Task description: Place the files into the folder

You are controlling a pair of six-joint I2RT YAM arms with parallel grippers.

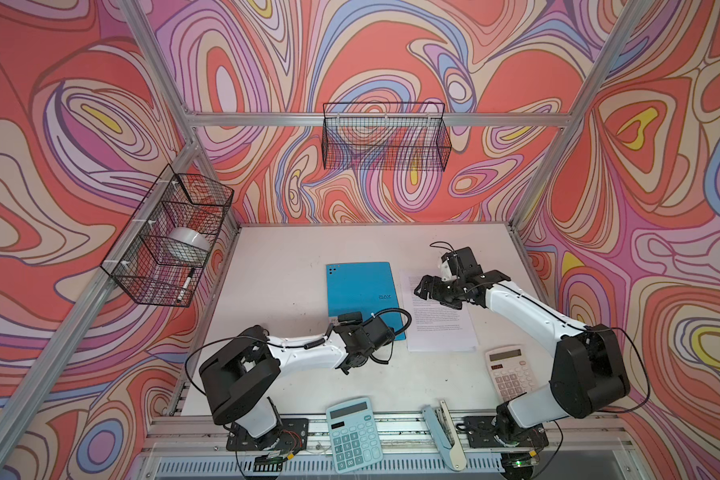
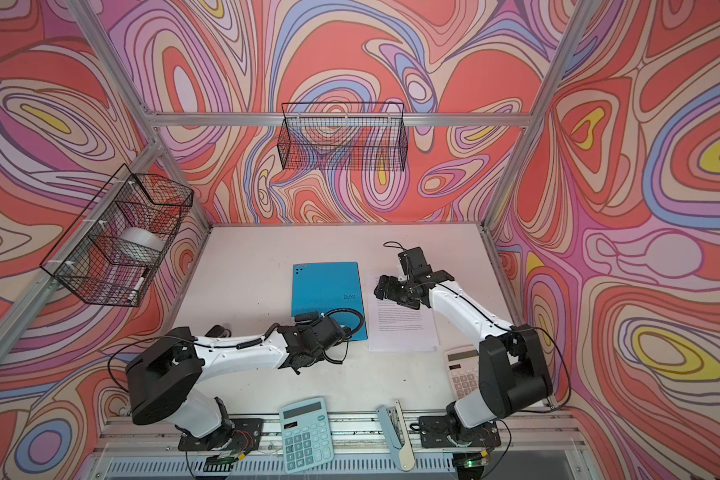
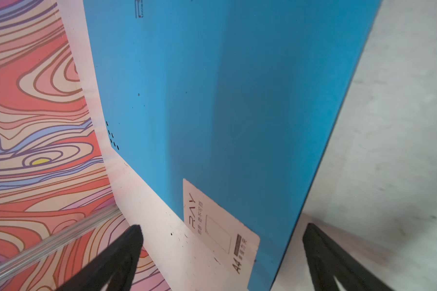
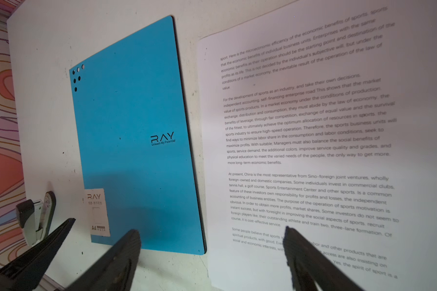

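right gripper [image 4: 211, 231], spread wide and empty, hangs above the files [image 4: 313, 151] just beside the closed folder [image 4: 136, 113]. left gripper [image 3: 222, 228], wide and empty too, is over the folder's sticker [image 3: 220, 234] "ray a4". only the right wrist view reads "unleash my potential".

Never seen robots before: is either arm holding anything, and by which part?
Nothing held: left end effector stands open over the folder, right end effector open over the files.
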